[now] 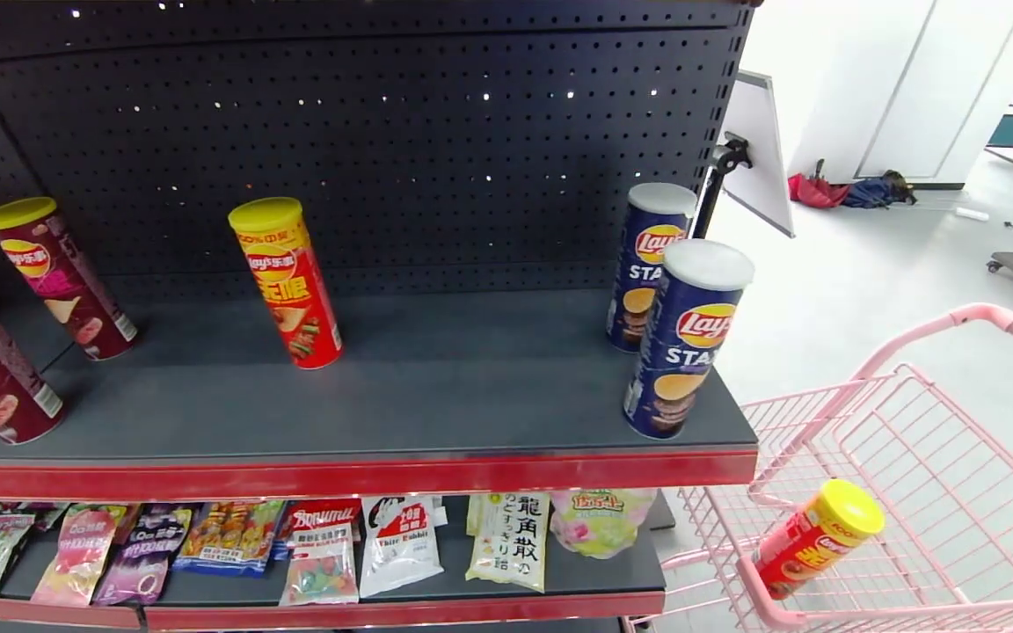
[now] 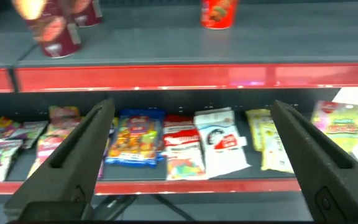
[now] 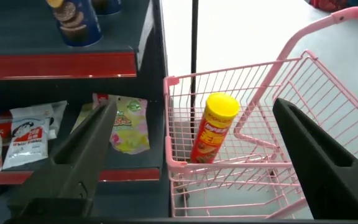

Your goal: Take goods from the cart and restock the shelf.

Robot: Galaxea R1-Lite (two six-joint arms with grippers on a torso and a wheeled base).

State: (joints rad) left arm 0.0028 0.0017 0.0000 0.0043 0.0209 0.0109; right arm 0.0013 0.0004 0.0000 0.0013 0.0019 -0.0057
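Quickly: the head view gives the dark grey upper shelf with full cans: two dark-blue cylindrical cans with white lids at the right end, a red can with yellow lid mid-shelf, and two maroon cans on the left. All labels carry logo print.

The left wrist view catches just the can bases, plus flat snack bags on the lower shelf, with printed fronts. Left gripper is spread wide, holding nothing, facing that lower shelf.

The right wrist view gives the pink wire cart beside the shelf's right end. A red cylindrical chip can with yellow lid leans in the corner nearest the shelf. Right gripper is wide open, empty, apart from the can.
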